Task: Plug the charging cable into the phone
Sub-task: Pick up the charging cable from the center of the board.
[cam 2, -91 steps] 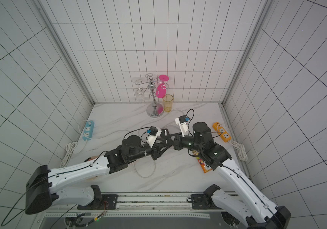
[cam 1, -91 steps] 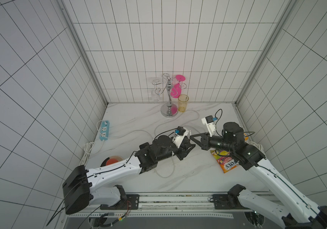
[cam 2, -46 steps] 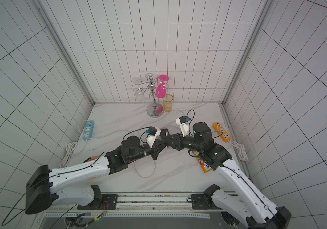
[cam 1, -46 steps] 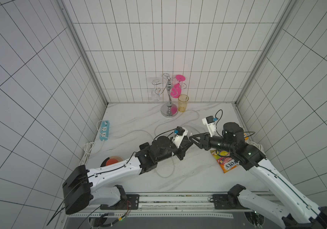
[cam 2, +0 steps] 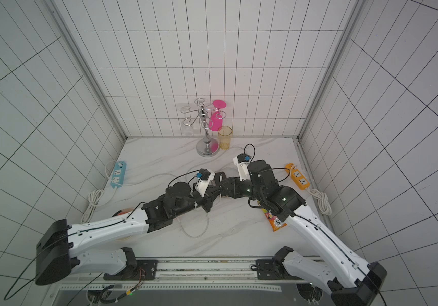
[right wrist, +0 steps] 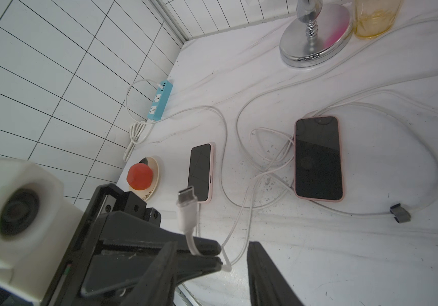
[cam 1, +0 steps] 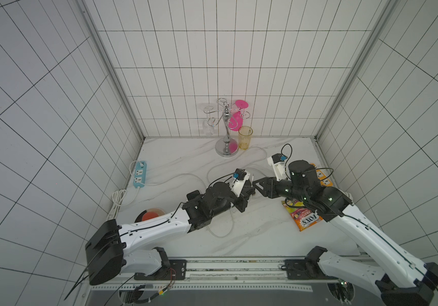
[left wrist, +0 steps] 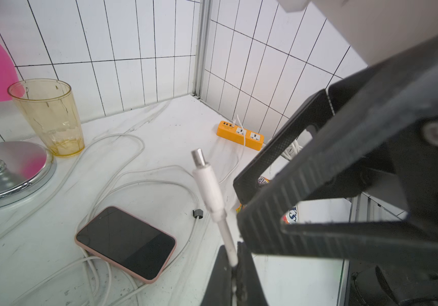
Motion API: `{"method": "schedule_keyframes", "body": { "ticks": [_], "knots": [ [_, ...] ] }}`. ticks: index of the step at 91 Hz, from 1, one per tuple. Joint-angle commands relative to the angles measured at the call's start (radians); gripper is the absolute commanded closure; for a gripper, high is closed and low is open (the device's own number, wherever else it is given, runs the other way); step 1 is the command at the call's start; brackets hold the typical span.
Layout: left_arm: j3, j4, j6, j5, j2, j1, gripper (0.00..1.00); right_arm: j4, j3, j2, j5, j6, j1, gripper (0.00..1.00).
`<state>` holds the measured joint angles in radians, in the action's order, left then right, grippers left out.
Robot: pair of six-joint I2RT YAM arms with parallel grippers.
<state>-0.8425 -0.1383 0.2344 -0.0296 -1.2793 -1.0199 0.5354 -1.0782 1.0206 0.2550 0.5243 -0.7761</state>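
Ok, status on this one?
Left claw shut on cable below plug. Right claw open, alongside. Phone flat, not plugged. Loops under phone.

white cable (left wrist: 208,185), pink-cased phone (left wrist: 125,242), orange power strip (left wrist: 241,132)

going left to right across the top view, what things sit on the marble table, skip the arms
white cord coil by the left wall → light blue power strip → round chrome base of the glass stand → yellow plastic tumbler → orange snack packet → orange power strip → white cord coil by the right wall
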Motion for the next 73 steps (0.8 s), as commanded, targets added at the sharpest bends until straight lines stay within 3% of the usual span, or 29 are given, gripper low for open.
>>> {"method": "schedule_keyframes", "body": {
  "ticks": [1,24,73],
  "knots": [
    [-0.022,0.012,-0.015,-0.031,-0.007,-0.009,1.0,0.005,-0.04,0.011,-0.086,0.012,-0.038,0.54],
    [-0.023,0.014,-0.02,-0.03,-0.004,-0.014,1.0,-0.005,-0.055,0.045,-0.125,0.02,-0.061,0.56],
    [-0.037,0.026,-0.024,-0.045,-0.013,-0.018,1.0,0.0,-0.077,0.104,-0.148,0.035,-0.08,0.78]
  ]
}}
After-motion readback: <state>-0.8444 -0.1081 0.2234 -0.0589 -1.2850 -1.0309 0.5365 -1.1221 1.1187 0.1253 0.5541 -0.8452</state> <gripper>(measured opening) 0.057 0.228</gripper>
